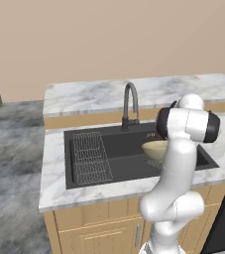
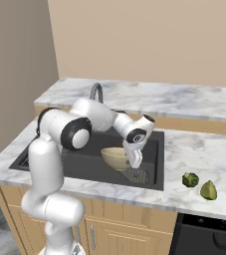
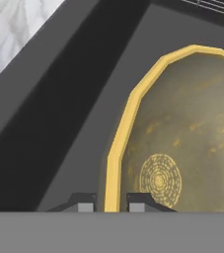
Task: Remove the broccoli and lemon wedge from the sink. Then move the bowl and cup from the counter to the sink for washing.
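The end effector (image 3: 107, 206) pinches the rim of the wide, round, tan-yellow bowl (image 2: 114, 157), one finger on each side of the rim. The bowl sits inside the big black sink (image 1: 114, 149), at the end away from the wire grid rack (image 1: 90, 156). It is above the round drain strainer (image 2: 136, 175). The bumpy dark green broccoli (image 2: 190, 180) and the smooth yellow-green lemon wedge (image 2: 208, 190) lie side by side on the white marble surface (image 2: 194, 149), near its front edge, past the sink's end.
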{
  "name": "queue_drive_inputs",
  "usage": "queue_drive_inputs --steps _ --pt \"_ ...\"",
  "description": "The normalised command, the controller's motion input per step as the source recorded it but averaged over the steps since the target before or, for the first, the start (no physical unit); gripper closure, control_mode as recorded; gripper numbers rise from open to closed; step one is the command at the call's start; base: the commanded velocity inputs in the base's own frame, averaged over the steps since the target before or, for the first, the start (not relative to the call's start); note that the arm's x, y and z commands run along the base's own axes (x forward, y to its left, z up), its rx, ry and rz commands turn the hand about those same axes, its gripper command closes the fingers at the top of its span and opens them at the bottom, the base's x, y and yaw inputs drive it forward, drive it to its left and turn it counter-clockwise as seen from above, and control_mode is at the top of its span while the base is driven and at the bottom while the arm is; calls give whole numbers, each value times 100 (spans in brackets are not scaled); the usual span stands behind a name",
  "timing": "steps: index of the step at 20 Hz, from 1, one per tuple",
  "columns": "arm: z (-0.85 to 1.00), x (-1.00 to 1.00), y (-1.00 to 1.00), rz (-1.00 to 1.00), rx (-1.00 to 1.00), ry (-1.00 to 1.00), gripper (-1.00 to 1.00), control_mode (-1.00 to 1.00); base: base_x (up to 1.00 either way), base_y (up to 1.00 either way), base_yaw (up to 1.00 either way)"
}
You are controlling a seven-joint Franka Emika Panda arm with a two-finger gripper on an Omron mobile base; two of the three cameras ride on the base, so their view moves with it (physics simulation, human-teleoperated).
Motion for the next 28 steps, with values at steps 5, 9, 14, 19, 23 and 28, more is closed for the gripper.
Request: queue_drive_inputs --steps 5,9,14,19,23,28 --pt "-26 21 0 2 0 0 100 -100 0 0 0" --pt "-27 22 5 2 0 0 100 -100 0 0 0" --pt "-27 19 1 4 0 0 100 -100 0 0 0" --pt "-28 19 1 5 0 0 100 -100 0 0 0" --pt "-29 17 0 6 0 0 100 -100 0 0 0" --pt "-32 13 0 7 0 0 100 -100 0 0 0"
